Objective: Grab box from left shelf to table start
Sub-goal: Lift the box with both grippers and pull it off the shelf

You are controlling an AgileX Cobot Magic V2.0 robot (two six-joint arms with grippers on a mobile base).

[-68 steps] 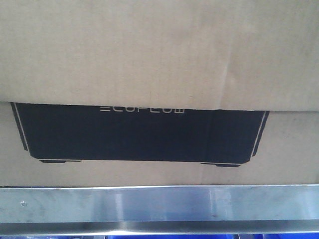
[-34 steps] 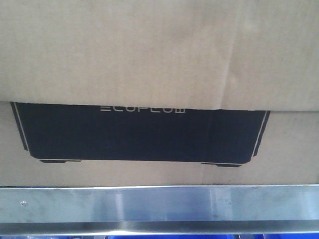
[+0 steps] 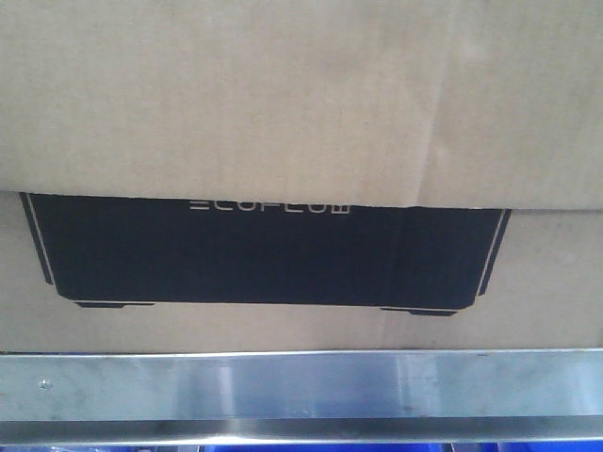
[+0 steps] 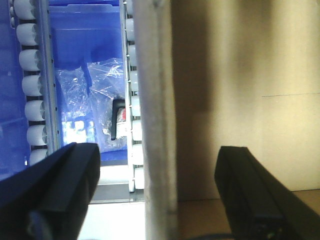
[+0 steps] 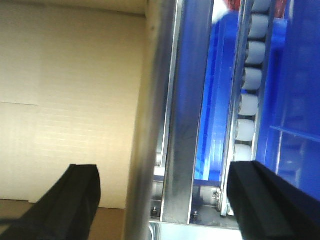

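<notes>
The box [image 3: 301, 104], brown cardboard with a black "ECOFLOW" panel [image 3: 268, 254], fills the front view and sits on the left shelf behind its steel front rail [image 3: 301, 386]. My left gripper [image 4: 157, 160] is open. Its fingers [image 4: 67, 190] straddle a side wall of the box, with the rest of the box [image 4: 250, 75] on the right-hand side. My right gripper [image 5: 165, 170] is open too and astride the opposite side wall, with the rest of the box [image 5: 70, 90] on its left. Neither gripper touches the box. I cannot make out the table.
Blue plastic bins [image 4: 85, 50] holding clear bags [image 4: 100, 95] lie under the roller tracks [image 4: 30, 85]. More white rollers [image 5: 247, 100] and blue bins [image 5: 300, 75] show in the right wrist view. A white surface [image 4: 115, 220] shows low in the left wrist view.
</notes>
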